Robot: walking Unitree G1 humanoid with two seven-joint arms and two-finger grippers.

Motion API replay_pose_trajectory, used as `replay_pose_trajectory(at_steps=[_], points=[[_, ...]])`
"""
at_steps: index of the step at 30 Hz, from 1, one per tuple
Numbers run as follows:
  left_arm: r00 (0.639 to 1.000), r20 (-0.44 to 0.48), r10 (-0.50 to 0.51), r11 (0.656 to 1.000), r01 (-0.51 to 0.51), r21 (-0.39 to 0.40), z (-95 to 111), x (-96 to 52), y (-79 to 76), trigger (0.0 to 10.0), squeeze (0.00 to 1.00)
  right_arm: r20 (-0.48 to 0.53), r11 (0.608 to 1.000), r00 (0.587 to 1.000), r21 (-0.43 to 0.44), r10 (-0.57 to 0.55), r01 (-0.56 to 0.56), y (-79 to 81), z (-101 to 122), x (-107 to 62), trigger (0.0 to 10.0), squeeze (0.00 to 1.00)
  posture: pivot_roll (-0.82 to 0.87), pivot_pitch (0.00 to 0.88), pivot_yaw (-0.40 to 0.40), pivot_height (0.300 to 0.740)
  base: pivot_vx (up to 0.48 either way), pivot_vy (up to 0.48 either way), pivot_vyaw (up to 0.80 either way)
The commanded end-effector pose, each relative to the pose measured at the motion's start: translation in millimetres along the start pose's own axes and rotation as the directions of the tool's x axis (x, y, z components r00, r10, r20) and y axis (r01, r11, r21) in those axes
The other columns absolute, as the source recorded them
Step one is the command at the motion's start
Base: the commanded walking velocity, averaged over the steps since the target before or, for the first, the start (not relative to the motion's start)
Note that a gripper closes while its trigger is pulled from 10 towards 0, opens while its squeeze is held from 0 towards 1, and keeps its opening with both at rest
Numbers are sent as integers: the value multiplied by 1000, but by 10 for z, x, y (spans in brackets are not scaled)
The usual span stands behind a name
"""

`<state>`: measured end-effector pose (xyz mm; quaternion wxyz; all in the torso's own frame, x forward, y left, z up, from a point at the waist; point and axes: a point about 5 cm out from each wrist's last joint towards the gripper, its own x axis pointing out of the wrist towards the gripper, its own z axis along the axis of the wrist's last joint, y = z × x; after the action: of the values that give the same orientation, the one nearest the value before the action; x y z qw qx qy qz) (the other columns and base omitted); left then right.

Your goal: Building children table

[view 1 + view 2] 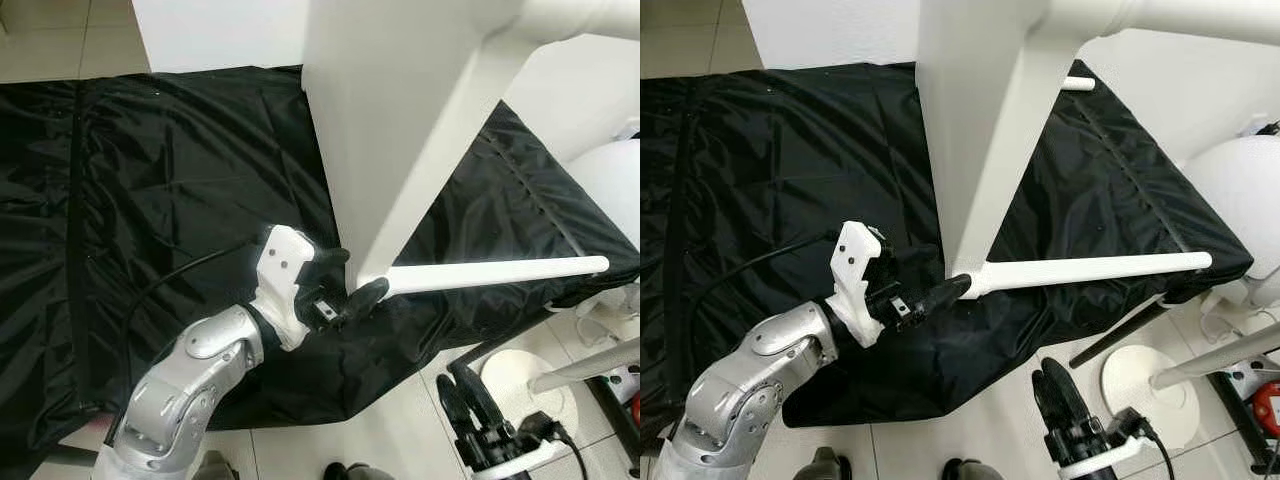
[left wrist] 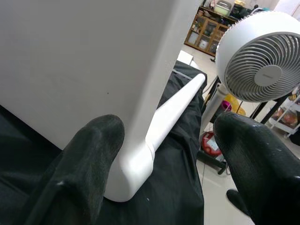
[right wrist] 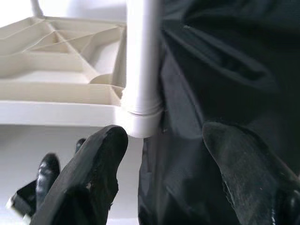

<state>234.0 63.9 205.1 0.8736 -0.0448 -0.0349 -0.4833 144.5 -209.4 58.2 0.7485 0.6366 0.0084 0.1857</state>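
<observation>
- Left eye view: my left gripper sits at the bottom corner of the white tabletop, which stands on its edge on the black sheet. My two black fingers lie spread on either side of that corner, where the white leg joins and runs out level to my right. I cannot tell whether the fingers touch the plastic. The top of the panel is cut off by the frame, and a second leg shows only as a stub at the upper edge.
- Right eye view: the same corner, with my left gripper at the socket. A further leg end peeks out from behind the panel. My right gripper hangs low over the tiled floor, its wrist cropped; its fingers look close together from here. A white fan base sits on the floor beside it.
- Left wrist view: my fingertips are wide apart, with the rounded corner socket between them and the leg leading away towards a white fan. Nothing is pinched.
- Right wrist view: my right fingers stand open, holding nothing. Beyond them a leg enters a socket on the ribbed underside of the table, with black sheet alongside. The lower left is dark and blurred; I cannot make it out.
</observation>
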Motion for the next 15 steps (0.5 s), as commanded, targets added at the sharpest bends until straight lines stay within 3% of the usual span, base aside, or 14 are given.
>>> replay_pose_trajectory(at_steps=[1, 6, 9, 15], points=[[1000, -15, -22, 1000, 22, 2, -10, -38, -25, 10000, 0, -25, 996, 999, -81, 47, -49, 111, 31, 21, 10000, 0, 52, 169, -64, 740, 0, 0, 0], [1000, -25, -2, 1000, 3, 22, -6, -92, 41, 10000, 0, -45, 978, 993, -174, 108, -114, 273, 115, 133, 10000, 0, 47, 162, -55, 740, 0, 0, 0], [995, -2, 98, 993, -98, 59, 79, -179, 231, 10000, 0, 9, 942, 988, -305, 151, -141, 467, 339, 299, 10000, 0, 38, 151, -53, 740, 0, 0, 0], [970, 32, 239, 964, -241, 108, 180, -291, 481, 10000, 0, 86, 897, 977, -420, 195, -142, 635, 551, 455, 10000, 0, 33, 139, -60, 740, 0, 0, 0]])
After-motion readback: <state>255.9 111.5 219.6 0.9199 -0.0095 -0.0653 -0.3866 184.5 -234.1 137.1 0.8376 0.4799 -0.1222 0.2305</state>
